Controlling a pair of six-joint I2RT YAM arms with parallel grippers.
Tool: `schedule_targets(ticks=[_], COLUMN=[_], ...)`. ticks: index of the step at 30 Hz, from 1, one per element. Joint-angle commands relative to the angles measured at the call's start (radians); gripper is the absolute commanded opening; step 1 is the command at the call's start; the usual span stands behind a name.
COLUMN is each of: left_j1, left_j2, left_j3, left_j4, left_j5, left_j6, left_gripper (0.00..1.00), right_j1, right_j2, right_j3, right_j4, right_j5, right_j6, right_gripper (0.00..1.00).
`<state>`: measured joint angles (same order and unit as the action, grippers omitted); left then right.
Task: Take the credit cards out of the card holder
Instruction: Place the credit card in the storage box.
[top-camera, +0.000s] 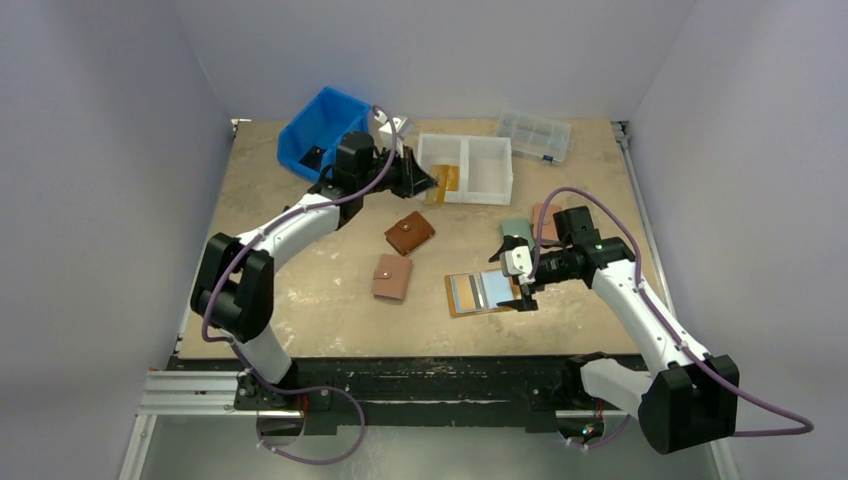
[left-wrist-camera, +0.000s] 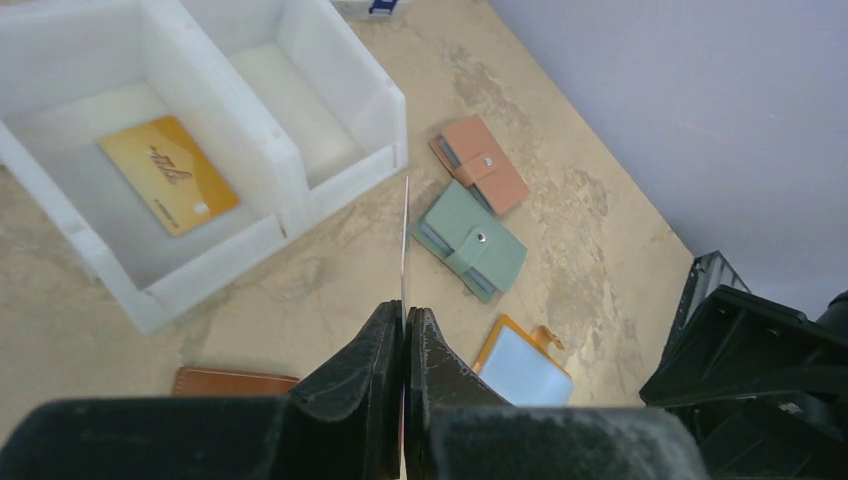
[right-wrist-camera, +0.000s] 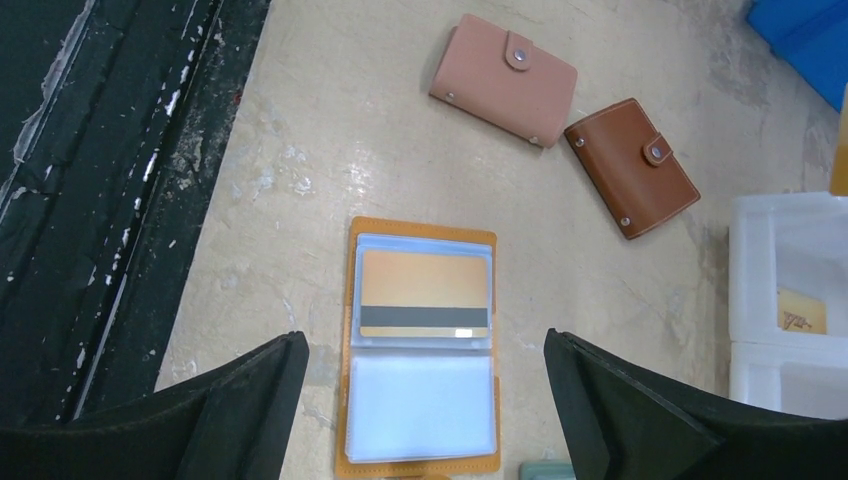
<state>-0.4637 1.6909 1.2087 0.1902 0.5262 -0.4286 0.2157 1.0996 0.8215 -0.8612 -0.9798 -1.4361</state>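
Observation:
The mustard-orange card holder (top-camera: 472, 296) lies open near the table's front edge, its clear sleeves facing up. In the right wrist view an orange credit card (right-wrist-camera: 425, 285) with a dark stripe sits in the far sleeve of the card holder (right-wrist-camera: 352, 300); the near sleeve looks pale. My right gripper (right-wrist-camera: 422, 338) hangs open above the holder, one finger on each side, touching nothing. My left gripper (left-wrist-camera: 404, 312) is shut on a thin credit card (left-wrist-camera: 404, 240) seen edge-on, held beside the white bin (left-wrist-camera: 345, 165). Another orange card (left-wrist-camera: 168, 174) lies flat in that bin's compartment.
A dark brown wallet (top-camera: 409, 233) and a pink wallet (top-camera: 392, 277) lie mid-table. A green wallet (left-wrist-camera: 472, 240) and a second pink wallet (left-wrist-camera: 480, 163) lie near the right arm. At the back stand a blue bin (top-camera: 320, 125) and a clear organiser box (top-camera: 534, 135).

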Motion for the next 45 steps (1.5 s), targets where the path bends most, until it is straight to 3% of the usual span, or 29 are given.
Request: schedule_targets(ticks=[1, 21, 39, 44, 45], left_j1=[0.037, 0.082, 0.082, 0.065, 0.056], left_j2=[0.025, 0.274, 0.583, 0.664, 0.682], left_j3=[0.089, 0.420, 0.720, 0.853, 0.890], left_j4=[-0.101, -0.293, -0.282, -0.300, -0.325], left_j5=[0.036, -0.014, -0.082, -0.136, -0.158], left_j6=[0.085, 0.162, -0.024, -0.066, -0.060], left_gripper=[0.00, 0.00, 0.00, 0.13, 0.19], right_j1=[-0.003, -0.003, -0.003, -0.002, -0.003], right_j2=[-0.027, -0.035, -0.031, -0.029, -0.029], right_j3=[-0.013, -0.025, -0.023, -0.023, -0.023], right_j4=[0.034, 0.073, 0.064, 0.062, 0.062], right_j5=[0.018, 0.057, 0.050, 0.049, 0.049], right_j6=[0.034, 0.071, 0.066, 0.065, 0.065], right_gripper=[0.99, 0.99, 0.99, 0.99, 0.99])
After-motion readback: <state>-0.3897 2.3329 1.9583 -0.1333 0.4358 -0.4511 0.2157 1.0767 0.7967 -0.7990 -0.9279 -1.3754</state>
